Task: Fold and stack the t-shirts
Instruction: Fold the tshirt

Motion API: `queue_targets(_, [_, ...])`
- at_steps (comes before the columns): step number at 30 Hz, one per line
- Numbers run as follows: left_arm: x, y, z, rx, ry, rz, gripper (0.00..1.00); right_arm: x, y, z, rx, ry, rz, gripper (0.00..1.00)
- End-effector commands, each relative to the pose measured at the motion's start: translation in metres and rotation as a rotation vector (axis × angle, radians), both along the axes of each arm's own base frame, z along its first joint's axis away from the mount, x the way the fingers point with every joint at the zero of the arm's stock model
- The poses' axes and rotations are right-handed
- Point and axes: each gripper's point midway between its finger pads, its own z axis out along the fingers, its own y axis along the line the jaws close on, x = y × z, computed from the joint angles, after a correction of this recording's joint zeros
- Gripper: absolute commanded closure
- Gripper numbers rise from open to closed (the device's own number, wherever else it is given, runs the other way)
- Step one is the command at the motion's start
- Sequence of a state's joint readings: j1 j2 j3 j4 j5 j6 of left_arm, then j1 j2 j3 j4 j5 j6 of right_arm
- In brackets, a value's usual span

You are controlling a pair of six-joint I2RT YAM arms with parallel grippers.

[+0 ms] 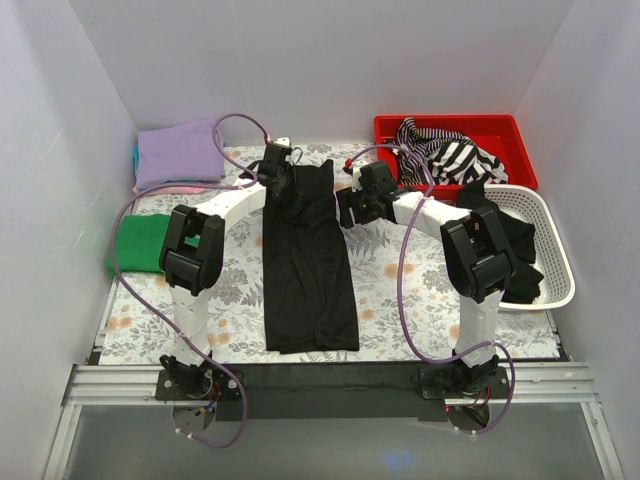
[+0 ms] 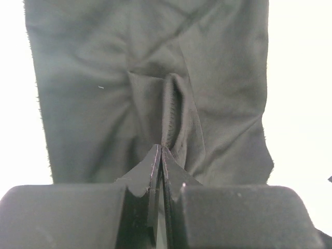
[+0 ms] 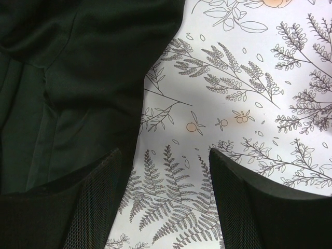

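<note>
Your black t-shirt (image 1: 310,270) lies as a long folded strip on the flowered cloth (image 1: 400,300), green shirt (image 1: 140,243) to its left, white basket (image 1: 556,262) of dark clothes (image 1: 510,235) to its right; farther back, a lavender shirt (image 1: 178,153) and a red bin (image 1: 500,125). At the strip's far end your left gripper (image 2: 159,150) pinches a ridge of black fabric; your right gripper (image 3: 166,155) hangs spread just beside the shirt's edge, holding nothing.

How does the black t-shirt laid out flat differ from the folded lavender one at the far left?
The black fabric t-shirt lies stretched out as a long narrow strip; the lavender fabric t-shirt is a compact folded rectangle in the far left corner. The left gripper pinches the black one's far end; no gripper touches the lavender one. Both are plain-coloured soft cloth.
</note>
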State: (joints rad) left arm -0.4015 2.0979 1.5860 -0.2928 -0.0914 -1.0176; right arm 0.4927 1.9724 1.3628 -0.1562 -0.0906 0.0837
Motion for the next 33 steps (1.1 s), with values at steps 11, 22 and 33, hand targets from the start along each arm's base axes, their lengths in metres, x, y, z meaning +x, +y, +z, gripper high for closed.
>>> queue_targets(11, [-0.012, 0.053, 0.022, 0.059, -0.019, 0.262, 1.0, 0.003, 0.005, 0.012, 0.04, -0.021, 0.008, 0.26])
queue_targets(22, [-0.047, 0.076, 0.028, 0.087, 0.041, 0.325, 0.23, -0.012, -0.01, 0.027, 0.007, -0.03, -0.008, 0.26])
queue_targets(33, [-0.186, 0.05, 0.03, -0.192, 0.233, 0.194, 0.19, -0.139, -0.021, 0.04, 0.191, 0.174, 0.112, 0.27])
